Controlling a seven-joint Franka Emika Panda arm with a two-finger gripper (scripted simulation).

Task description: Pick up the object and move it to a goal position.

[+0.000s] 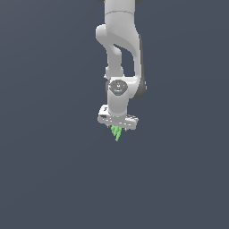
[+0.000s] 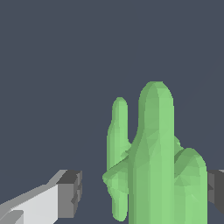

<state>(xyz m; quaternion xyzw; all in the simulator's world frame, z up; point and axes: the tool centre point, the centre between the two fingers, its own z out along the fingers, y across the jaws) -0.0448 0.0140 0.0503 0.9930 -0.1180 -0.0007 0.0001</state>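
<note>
The white two-fingered gripper [image 1: 117, 127] is standing with jaws parted, the small bright green lobed object [image 1: 116, 133] sitting between them. One dark pad [image 2: 72, 192] is showing a gap beside the object; contact at the other cannot be told.

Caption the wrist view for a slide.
Green object between the gripper's dark finger pads, against a plain grey backdrop.

One robot arm [image 1: 120, 53]; one white gripper [image 1: 117, 126] with two fingers [image 2: 65, 194]; one green lumpy thing [image 2: 157, 166] with three rounded lobes.
</note>
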